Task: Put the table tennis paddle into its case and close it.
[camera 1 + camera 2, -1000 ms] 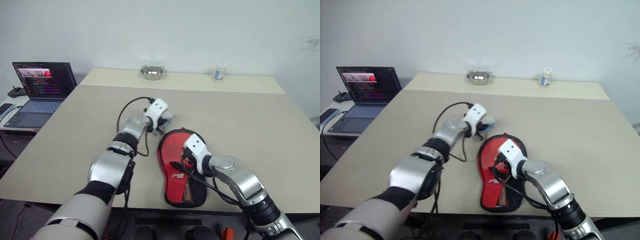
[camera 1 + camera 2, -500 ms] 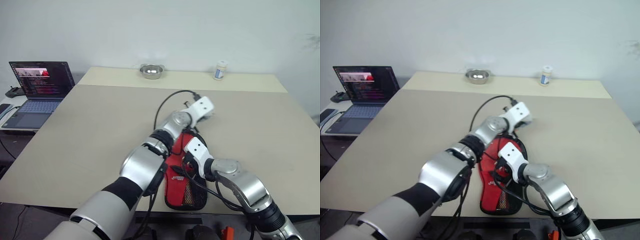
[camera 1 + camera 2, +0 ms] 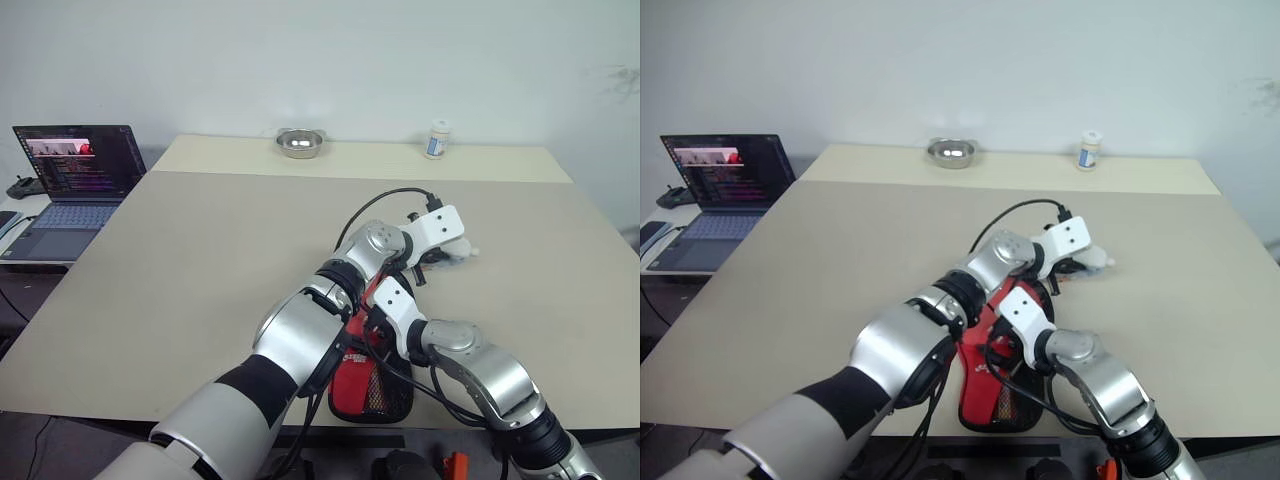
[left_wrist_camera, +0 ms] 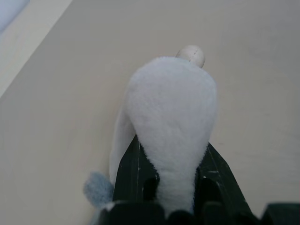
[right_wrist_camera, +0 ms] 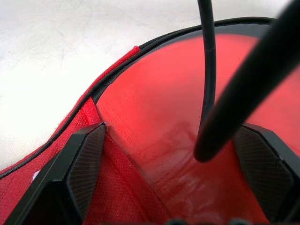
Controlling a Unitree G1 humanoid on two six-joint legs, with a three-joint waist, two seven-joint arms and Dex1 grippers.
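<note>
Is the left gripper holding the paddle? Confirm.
No: the left gripper is shut on a white plush toy, not the paddle.

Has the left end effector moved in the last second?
Yes. The left end effector, gripping a white plush toy, swung from the case's left side across to its right.

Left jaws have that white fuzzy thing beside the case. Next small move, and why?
Probably release the white fuzzy object onto the bare table: the left gripper clamps it right of the case, and that arm crosses the case where the right gripper waits, open.
</note>
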